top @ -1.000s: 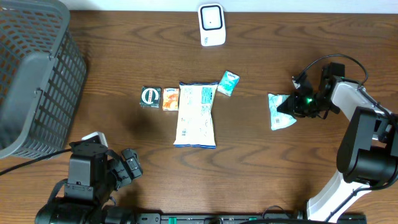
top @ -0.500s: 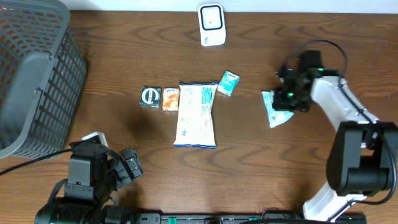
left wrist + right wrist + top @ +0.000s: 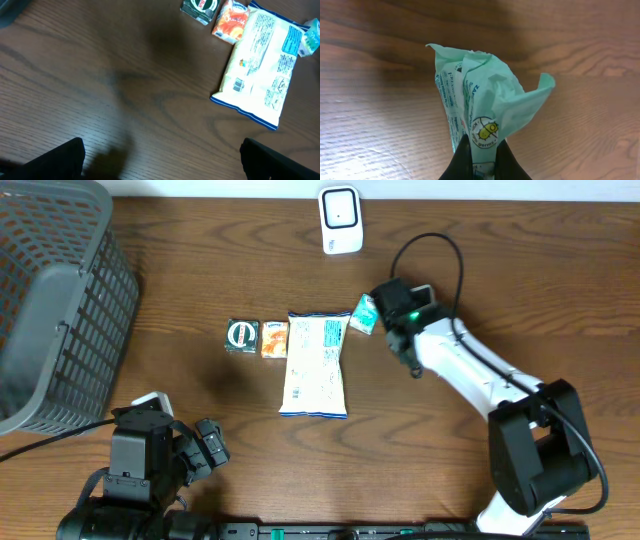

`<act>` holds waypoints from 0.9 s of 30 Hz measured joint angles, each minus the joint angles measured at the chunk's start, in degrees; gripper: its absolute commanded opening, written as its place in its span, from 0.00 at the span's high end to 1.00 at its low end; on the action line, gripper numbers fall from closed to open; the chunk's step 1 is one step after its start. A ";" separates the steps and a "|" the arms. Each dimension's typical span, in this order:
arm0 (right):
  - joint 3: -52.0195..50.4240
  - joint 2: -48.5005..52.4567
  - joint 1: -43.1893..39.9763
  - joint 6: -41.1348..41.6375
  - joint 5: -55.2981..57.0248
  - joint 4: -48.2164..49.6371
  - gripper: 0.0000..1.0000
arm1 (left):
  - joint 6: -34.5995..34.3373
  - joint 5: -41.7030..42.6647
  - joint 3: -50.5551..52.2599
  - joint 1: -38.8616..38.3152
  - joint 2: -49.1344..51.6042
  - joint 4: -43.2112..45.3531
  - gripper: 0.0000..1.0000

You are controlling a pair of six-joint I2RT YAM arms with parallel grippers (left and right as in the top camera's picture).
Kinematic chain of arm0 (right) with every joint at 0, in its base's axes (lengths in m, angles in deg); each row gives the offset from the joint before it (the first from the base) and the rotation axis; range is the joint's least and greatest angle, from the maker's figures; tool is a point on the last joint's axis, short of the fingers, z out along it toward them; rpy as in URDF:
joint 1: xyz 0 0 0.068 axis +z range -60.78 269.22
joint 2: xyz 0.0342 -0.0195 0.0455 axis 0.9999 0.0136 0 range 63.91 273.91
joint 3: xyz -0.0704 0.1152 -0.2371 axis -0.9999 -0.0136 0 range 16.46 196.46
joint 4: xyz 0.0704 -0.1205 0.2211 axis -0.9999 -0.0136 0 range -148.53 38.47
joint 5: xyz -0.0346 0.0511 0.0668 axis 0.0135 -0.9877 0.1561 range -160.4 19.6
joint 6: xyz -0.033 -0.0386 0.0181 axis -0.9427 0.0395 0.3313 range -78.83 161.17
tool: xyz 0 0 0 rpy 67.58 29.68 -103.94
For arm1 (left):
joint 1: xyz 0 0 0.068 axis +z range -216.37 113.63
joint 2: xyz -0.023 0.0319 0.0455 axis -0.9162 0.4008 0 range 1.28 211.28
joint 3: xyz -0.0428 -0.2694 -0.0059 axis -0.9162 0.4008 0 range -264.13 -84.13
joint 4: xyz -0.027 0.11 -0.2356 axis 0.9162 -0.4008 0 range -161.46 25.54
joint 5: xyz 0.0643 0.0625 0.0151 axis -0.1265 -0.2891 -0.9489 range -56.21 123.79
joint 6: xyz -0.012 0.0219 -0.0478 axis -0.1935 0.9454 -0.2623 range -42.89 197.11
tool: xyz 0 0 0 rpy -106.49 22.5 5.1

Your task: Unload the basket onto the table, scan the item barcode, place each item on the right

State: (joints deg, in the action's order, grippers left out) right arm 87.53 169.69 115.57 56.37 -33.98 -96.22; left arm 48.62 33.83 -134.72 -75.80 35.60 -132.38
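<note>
We see the desk (image 3: 520, 260) with a grey basket (image 3: 60, 300) at upper left, a white bag (image 3: 315, 365) at centre and the scanner (image 3: 340, 220) at top centre. Our right pincer (image 3: 481, 161), just right of the bag's top, is clamped on the green packet (image 3: 485, 100). Our left pincer (image 3: 162, 155), at lower left, stands wide apart.
</note>
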 measured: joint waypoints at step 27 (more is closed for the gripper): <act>-2.51 8.09 4.26 3.69 0.61 0.74 0.49 | -0.02 -0.02 0.00 0.00 0.00 -0.02 0.02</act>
State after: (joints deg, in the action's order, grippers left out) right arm 85.01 177.77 119.83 60.07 -33.37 -95.47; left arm 48.60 33.80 -134.72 -75.80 35.60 -132.40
